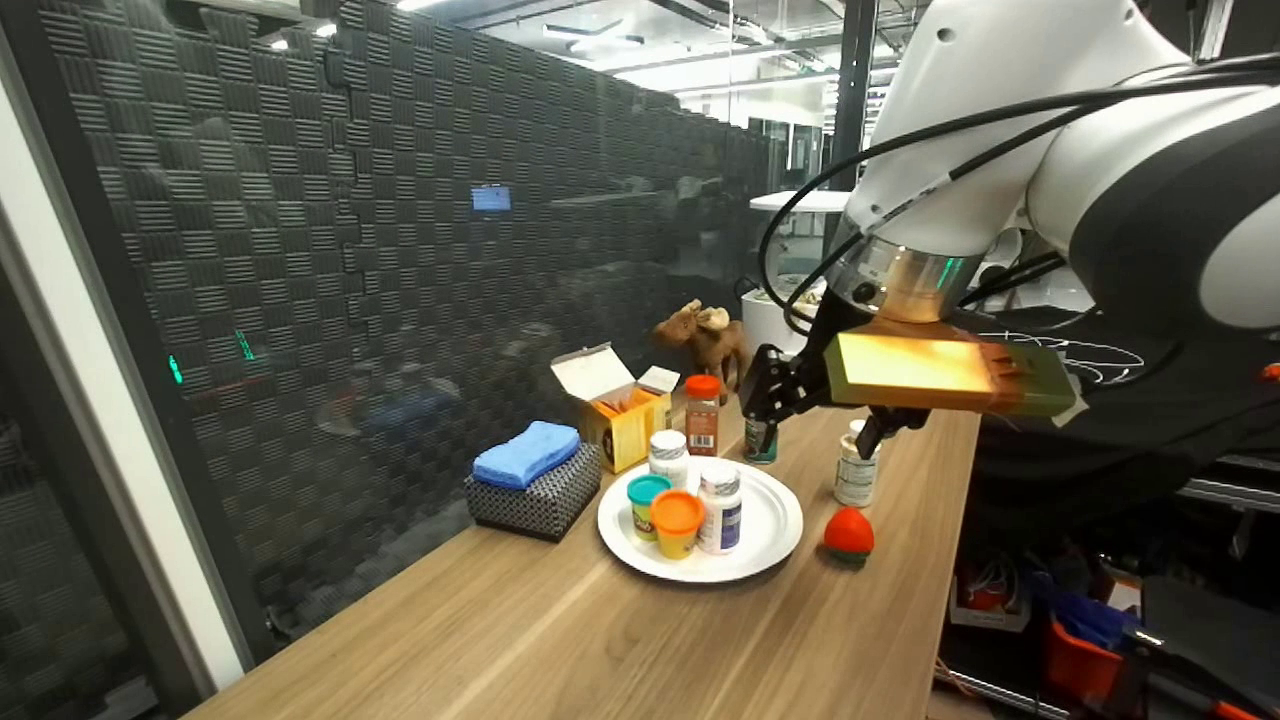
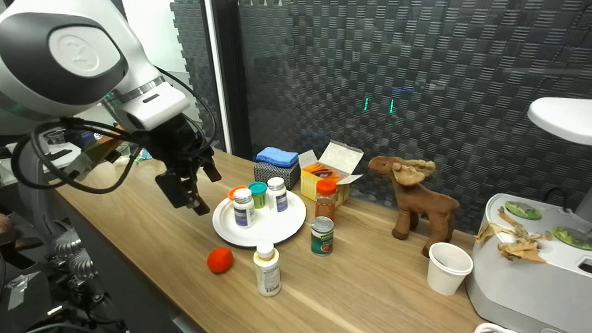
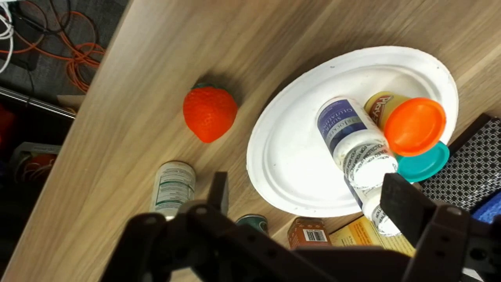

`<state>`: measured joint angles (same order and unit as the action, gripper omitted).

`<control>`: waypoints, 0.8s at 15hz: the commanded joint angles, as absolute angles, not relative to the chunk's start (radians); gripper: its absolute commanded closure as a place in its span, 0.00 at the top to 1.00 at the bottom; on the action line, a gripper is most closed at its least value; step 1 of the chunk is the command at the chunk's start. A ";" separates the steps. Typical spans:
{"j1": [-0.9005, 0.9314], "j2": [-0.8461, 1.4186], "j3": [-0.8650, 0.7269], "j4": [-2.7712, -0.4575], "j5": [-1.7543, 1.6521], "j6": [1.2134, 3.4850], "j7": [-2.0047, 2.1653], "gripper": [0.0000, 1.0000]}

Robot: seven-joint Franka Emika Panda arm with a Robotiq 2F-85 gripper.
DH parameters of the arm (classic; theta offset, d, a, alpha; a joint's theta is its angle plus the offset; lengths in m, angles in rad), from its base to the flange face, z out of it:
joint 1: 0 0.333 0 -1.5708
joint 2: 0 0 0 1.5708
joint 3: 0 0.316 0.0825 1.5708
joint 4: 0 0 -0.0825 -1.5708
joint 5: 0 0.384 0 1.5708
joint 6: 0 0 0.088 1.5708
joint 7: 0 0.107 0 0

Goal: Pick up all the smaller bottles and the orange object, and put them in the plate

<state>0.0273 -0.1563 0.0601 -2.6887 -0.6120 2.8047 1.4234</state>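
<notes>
The hand (image 3: pixel 307 192) hangs above the desk (image 1: pixel 620 640), fingers spread wide apart. By the clock face of the plate (image 1: pixel 765 540) as seen in an exterior view, the hand sits at 2 o'clock, raised over the desk.

Four things stand in the plate, close together: an orange tub (image 1: pixel 677 525) at 7, a teal-lidded tub (image 1: pixel 647 500) at 9, a far bottle (image 1: pixel 668 456) at 11 and a near bottle (image 1: pixel 720 515) at 5, both bottles white. Whether they touch cannot be told.

Off the plate, a third bottle (image 1: pixel 856 478), white too, stands upright on the desk between 2 and 3; the strawberry (image 1: pixel 849 531) lies near it at 3.

Around the plate in the same view are a can (image 1: pixel 757 450) at 1, partly behind a finger, a red-capped jar (image 1: pixel 702 425) at 12, a yellow box (image 1: pixel 643 432) with its flaps up at 11, and, between 9 and 10, a blue cloth (image 1: pixel 527 453) on a patterned box (image 1: pixel 545 495). Farther out at 12 stands a toy moose (image 1: pixel 717 345).
</notes>
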 commanded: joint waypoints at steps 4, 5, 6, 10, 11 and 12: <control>0.005 -0.102 0.021 -2.667 -0.588 2.807 1.402 1.00; 0.000 -0.087 0.007 -2.667 -0.586 2.814 1.393 1.00; -0.004 -0.067 -0.006 -2.663 -0.581 2.818 1.382 1.00; -0.015 0.008 -0.046 -2.657 -0.544 2.837 1.314 1.00; -0.013 0.027 -0.048 -2.656 -0.511 2.850 1.276 1.00; -0.012 0.049 -0.045 -2.656 -0.466 2.860 1.229 1.00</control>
<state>-0.0130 -0.0115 -0.0413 -2.6775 -0.5611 2.8186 1.3429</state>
